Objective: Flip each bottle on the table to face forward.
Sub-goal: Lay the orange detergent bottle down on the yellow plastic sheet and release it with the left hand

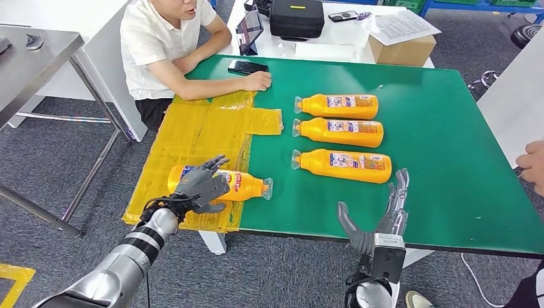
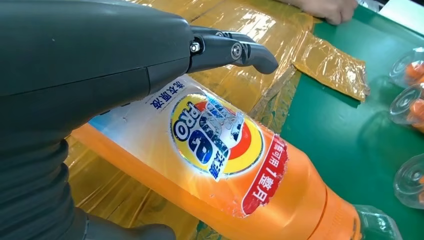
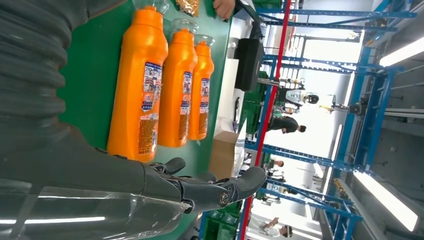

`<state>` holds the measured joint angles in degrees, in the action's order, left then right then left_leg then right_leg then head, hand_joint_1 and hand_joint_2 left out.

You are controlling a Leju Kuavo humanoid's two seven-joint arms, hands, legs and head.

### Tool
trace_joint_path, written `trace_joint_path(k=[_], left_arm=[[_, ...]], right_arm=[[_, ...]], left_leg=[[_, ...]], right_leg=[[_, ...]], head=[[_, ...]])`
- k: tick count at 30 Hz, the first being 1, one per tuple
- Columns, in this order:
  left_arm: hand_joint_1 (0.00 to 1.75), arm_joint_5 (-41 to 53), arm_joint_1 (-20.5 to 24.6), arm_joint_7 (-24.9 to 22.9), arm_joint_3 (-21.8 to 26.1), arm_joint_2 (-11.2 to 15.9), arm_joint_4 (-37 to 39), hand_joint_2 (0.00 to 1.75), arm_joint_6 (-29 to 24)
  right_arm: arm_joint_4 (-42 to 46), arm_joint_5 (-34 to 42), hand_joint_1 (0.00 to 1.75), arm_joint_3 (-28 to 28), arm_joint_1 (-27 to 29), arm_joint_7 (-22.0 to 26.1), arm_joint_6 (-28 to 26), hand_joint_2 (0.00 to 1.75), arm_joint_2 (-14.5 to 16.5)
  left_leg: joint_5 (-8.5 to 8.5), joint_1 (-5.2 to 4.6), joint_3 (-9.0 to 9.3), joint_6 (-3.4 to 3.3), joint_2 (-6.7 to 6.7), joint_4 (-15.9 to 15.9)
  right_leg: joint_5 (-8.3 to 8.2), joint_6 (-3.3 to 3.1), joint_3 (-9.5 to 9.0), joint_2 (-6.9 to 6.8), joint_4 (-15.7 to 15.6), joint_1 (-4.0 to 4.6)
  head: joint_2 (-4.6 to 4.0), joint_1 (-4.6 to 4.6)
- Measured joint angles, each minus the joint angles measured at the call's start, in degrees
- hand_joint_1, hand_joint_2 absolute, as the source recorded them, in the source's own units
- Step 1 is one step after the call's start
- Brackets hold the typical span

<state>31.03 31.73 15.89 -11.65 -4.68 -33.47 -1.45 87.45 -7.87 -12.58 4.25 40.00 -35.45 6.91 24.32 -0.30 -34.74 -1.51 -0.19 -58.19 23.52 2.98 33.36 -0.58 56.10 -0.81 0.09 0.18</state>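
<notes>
Four orange detergent bottles on the green table [image 1: 449, 192], all lying on their sides. Three sit in a neat column mid-table, clear caps pointing toward the yellow tape side: far bottle [image 1: 339, 106], middle bottle [image 1: 340, 131], near bottle [image 1: 343, 165]. All three show the small-print label side up. The fourth bottle [image 1: 247, 185] lies apart, on the yellow taped patch [image 1: 199, 128] at the table's near-left corner, cap pointing toward the green; the left wrist view shows its big round logo label facing up. Left hand [image 1: 202, 186] is held over the base end of that fourth bottle, fingers open and straight, not clamping; whether any of it actually touches the bottle, can't tell. Right hand [image 1: 385, 212] hovers at the near table edge, just short of the near bottle, fingers extended and spread, thumb out to the side, nothing in it. One seated person in a white shirt [image 1: 160, 45] at the far-left corner, forearm on the table, hand beside one black phone [image 1: 247, 66]. A second person's hand [image 1: 532, 167] shows at the right edge. Behind the table: one black case [image 1: 296, 18], one cardboard box [image 1: 403, 46], one tablet [image 1: 249, 29].
</notes>
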Motion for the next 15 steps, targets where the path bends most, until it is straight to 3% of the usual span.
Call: trace_joint_path(k=[15], left_arm=[[0.0,-2.1,0.5,1.3,-0.4,0.1,2.1,1.75,3.0]], right_arm=[[-1.0,-0.1,0.0,1.1,0.0,0.0,-0.6,1.75,-0.3]], left_leg=[[0.0,-0.01,0.25,0.0,-0.01,0.0]], right_leg=[[0.0,0.0,-0.26,0.0,0.0,-0.01]], head=[[0.0,0.0]])
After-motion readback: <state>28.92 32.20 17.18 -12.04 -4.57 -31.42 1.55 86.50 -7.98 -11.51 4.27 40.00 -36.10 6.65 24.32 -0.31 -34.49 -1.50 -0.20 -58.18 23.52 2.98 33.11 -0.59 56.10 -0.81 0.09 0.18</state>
